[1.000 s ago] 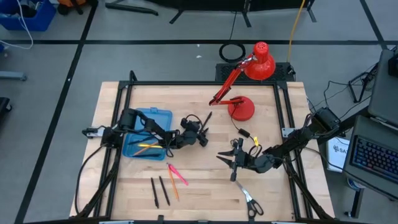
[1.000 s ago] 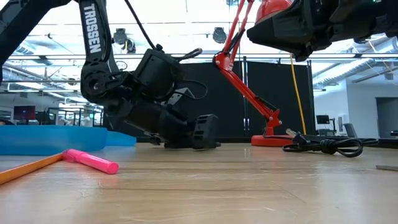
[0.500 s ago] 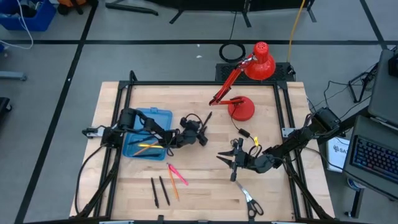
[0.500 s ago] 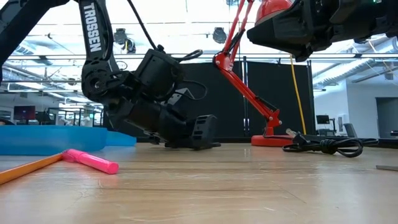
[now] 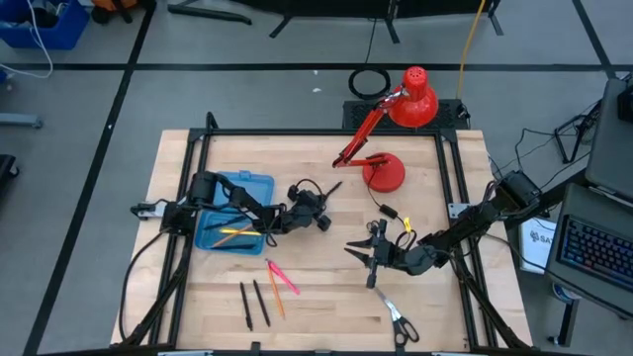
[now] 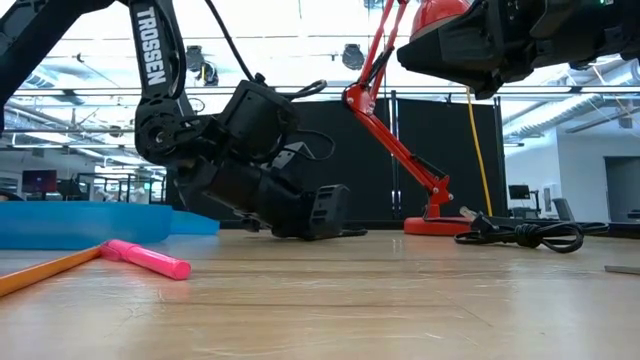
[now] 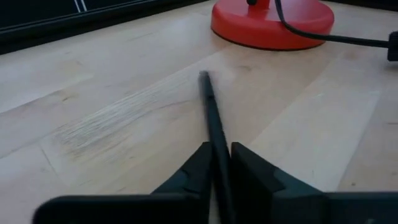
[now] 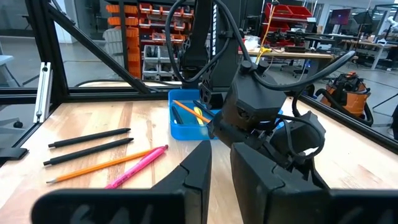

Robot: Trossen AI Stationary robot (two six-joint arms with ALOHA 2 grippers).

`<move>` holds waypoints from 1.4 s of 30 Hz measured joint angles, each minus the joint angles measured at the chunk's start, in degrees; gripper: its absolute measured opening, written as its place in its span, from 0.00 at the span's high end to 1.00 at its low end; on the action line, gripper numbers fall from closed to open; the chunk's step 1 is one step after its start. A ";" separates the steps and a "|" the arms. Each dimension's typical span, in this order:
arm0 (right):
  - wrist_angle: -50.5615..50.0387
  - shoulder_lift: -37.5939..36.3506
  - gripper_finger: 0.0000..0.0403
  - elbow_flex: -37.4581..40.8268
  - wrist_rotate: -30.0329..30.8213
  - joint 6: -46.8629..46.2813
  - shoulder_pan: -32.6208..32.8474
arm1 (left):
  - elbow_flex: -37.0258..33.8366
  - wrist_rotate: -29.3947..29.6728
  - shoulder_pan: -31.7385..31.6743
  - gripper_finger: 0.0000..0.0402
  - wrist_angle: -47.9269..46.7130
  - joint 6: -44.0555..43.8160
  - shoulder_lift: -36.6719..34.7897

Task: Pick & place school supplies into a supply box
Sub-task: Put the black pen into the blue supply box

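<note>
A black pen (image 5: 329,190) lies on the wooden table, pointing toward the red lamp base (image 5: 384,173), and my left gripper (image 7: 219,149) is shut on its near end. The translucent blue supply box (image 5: 255,185) stands open behind that gripper and holds orange and yellow pencils (image 5: 232,233). A pink marker (image 5: 284,277), an orange pencil (image 5: 274,298), two black pens (image 5: 253,304) and scissors (image 5: 399,318) lie toward the near edge. My right gripper (image 8: 221,149) hovers right of centre (image 5: 358,252), fingers close together with nothing between them. My left gripper pinches the black pen's near end (image 7: 217,163) between its two fingers (image 7: 194,168). The fingers come in low and slanting from the table's left and lie along the pen. The rest of the pen runs forward out of the fingers, and its tip (image 7: 204,77) lies on the table.
The red desk lamp stands at the far right on its base (image 7: 270,22), and its black cable (image 5: 391,213) trails from the base to behind my right gripper. Black frame rails run along the table's sides. Bare wood lies between the pen and the near edge.
My left gripper has shut on the black pen while staying low over the table at the same place. The pen has turned a little, its tip swinging to the right.
</note>
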State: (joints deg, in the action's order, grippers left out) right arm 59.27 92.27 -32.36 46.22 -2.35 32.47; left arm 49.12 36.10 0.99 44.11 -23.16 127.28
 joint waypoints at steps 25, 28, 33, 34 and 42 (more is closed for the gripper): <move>-2.16 0.00 0.88 0.00 0.01 -1.37 0.00 | -0.29 -7.18 0.46 0.92 -2.39 4.59 -4.05; -2.28 0.00 0.88 0.00 0.01 -1.49 0.00 | -0.34 -8.75 1.20 0.92 -3.89 5.14 -5.22; -2.52 0.00 0.88 0.00 0.02 -1.51 0.00 | -0.35 -9.32 2.21 0.92 -6.72 5.53 -6.88; -2.55 0.00 0.88 0.00 0.02 -1.51 0.00 | -0.35 -9.46 2.33 0.92 -7.04 5.51 -7.18; -2.56 0.00 0.88 0.00 0.02 -1.51 0.00 | -0.37 -8.84 4.18 0.92 -6.90 5.37 -7.23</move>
State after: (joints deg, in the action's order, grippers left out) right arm 56.71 92.27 -32.36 46.24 -3.86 32.47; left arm 48.75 27.26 5.18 37.21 -17.79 120.05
